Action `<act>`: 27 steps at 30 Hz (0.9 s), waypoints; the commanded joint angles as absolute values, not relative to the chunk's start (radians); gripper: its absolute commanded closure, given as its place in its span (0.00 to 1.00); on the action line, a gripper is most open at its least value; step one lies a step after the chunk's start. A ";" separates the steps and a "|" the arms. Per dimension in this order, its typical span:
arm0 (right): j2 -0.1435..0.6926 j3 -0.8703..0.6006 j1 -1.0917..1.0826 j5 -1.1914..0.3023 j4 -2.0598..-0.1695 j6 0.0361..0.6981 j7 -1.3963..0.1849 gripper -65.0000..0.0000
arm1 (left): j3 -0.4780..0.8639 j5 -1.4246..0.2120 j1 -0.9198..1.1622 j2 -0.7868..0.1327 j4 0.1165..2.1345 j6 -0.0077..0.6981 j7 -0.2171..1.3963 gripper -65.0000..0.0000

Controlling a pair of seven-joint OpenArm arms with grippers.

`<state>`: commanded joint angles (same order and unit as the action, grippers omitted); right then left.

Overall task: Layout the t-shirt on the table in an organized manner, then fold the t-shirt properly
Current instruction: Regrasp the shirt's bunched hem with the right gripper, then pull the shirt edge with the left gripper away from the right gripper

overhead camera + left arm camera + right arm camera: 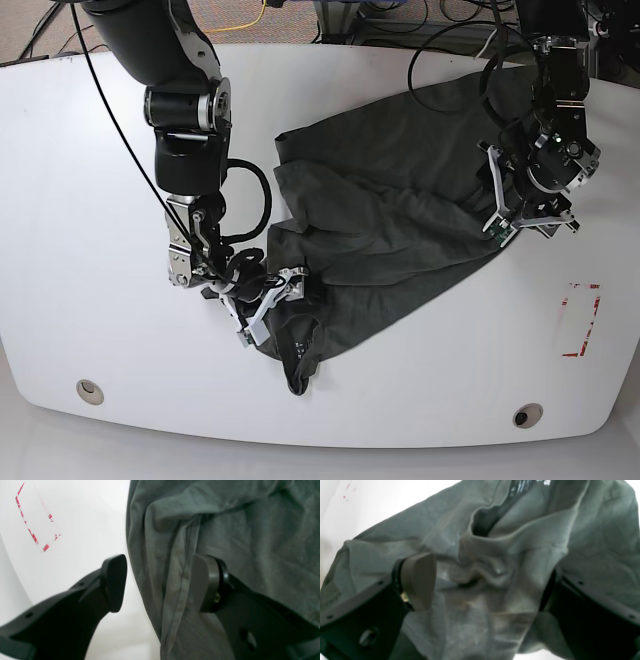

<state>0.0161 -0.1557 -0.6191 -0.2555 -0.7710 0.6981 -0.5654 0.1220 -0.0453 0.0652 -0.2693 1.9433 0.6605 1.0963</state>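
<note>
The dark grey t-shirt (400, 220) lies wrinkled on the white table (100, 200), running from its collar (298, 372) at the front centre up to the back right. In the base view my right gripper (268, 302) is low over the collar end. It stands open in the right wrist view, with bunched cloth (485, 562) between its wide-apart fingers (418, 580). My left gripper (527, 230) is at the shirt's right edge. It is open too, one finger (115, 582) over bare table (87, 517), the other (202, 582) on the cloth, straddling the shirt's edge (160, 555).
A red tape rectangle (580, 320) marks the table right of the shirt, also seen in the left wrist view as red tape (33, 537). Two grommet holes (89, 390) (527, 414) sit near the front edge. Cables lie beyond the table's back edge.
</note>
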 joint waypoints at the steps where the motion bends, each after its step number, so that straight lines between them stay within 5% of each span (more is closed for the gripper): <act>1: 0.016 -0.156 -0.621 -0.255 -0.771 0.698 -0.565 0.38 | 0.122 -0.045 0.065 -0.269 1.943 0.661 1.096 0.42; 5: 0.016 -0.153 -0.624 -0.255 -0.771 0.698 -0.565 0.82 | 0.122 -0.045 0.068 -0.269 1.942 0.661 1.096 0.42; 8: 0.015 -0.151 -0.624 -0.249 -0.771 0.698 -0.568 1.00 | 0.105 -0.045 0.070 -0.269 1.942 0.662 1.096 0.42; 18: 0.015 -0.150 -0.610 -0.249 -0.889 0.698 -0.661 1.00 | 0.160 -0.093 0.128 -0.242 1.946 0.698 1.153 0.42; 27: 0.013 -0.150 -0.576 -0.248 -1.081 0.698 -0.782 1.00 | 0.455 -0.260 0.214 -0.209 1.949 0.698 1.236 0.41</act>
<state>0.0130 -0.1496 -0.5762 -0.2478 -1.0810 0.6981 -0.7818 0.4549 -0.2601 0.2140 -0.2094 1.9494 0.6981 1.2359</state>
